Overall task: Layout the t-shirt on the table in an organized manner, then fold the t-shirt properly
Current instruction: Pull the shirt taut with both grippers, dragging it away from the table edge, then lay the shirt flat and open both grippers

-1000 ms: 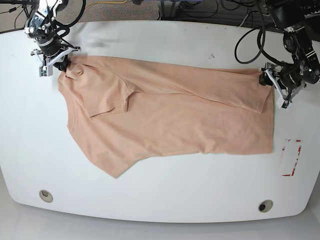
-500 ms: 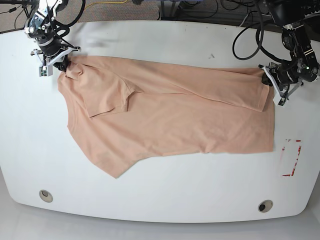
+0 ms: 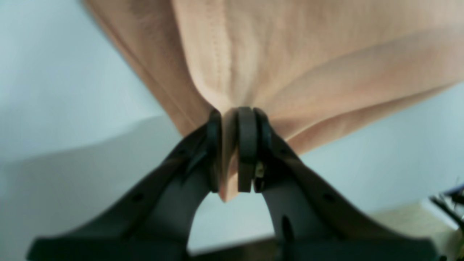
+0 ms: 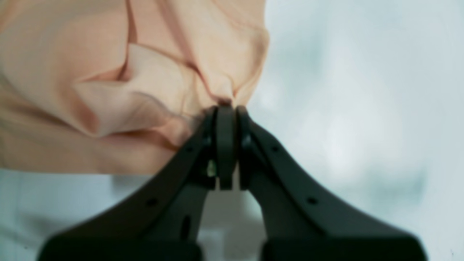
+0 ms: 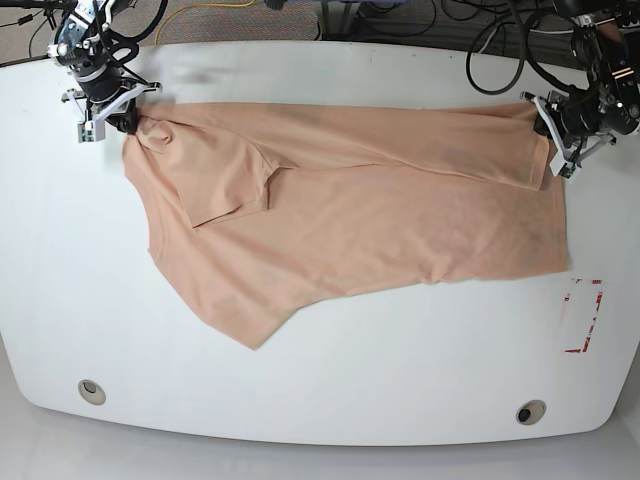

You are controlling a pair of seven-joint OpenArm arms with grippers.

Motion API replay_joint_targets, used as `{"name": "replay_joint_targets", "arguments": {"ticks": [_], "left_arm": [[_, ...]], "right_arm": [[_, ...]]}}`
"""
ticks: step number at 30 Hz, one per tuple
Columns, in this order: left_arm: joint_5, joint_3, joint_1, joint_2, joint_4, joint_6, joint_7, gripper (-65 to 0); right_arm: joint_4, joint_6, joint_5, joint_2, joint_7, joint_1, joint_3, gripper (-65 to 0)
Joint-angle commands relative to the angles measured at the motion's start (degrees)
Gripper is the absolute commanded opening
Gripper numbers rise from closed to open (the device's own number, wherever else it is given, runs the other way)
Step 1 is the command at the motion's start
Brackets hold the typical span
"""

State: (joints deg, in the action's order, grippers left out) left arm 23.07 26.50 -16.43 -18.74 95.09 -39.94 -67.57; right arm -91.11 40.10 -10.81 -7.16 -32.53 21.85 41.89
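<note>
The peach t-shirt lies spread across the white table, partly doubled over along its far side, one sleeve folded onto the body. At the shirt's far-right corner my left gripper is shut on the hem; the left wrist view shows a fold of t-shirt cloth pinched in the left gripper. My right gripper is shut on the far-left corner, where the t-shirt bunches into the right gripper. No print shows.
A red dashed rectangle mark sits near the right edge. Two round grommet holes lie near the front edge. Cables hang past the table's far edge.
My left gripper has closed on the shirt's right corner. The left arm has moved toward the far edge, dragging the shirt with it and pulling its far side straighter.
</note>
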Motion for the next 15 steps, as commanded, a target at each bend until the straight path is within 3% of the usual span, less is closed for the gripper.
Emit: {"name": "replay_joint_targets", "arguments": {"ticks": [1,9,15], "left_arm": [[-0.2,2.1,-1.5,-1.2,4.0,-0.1,0.4,-60.6],[-0.5,2.8,-4.1,-1.3,6.2,-0.1,0.2,-60.3],[-0.5,2.9,-5.6,-1.3,6.2,-0.1,0.2,-60.3]], "right_arm": [[0.0,-0.1,2.4,-0.2,-3.6,2.2,0.2,-64.7],[-0.5,-0.1,2.3,-0.2,-3.4,4.9,0.2,-64.7],[-3.4,-0.1,2.3,2.0,-3.4,7.2,0.7,-64.7]]}}
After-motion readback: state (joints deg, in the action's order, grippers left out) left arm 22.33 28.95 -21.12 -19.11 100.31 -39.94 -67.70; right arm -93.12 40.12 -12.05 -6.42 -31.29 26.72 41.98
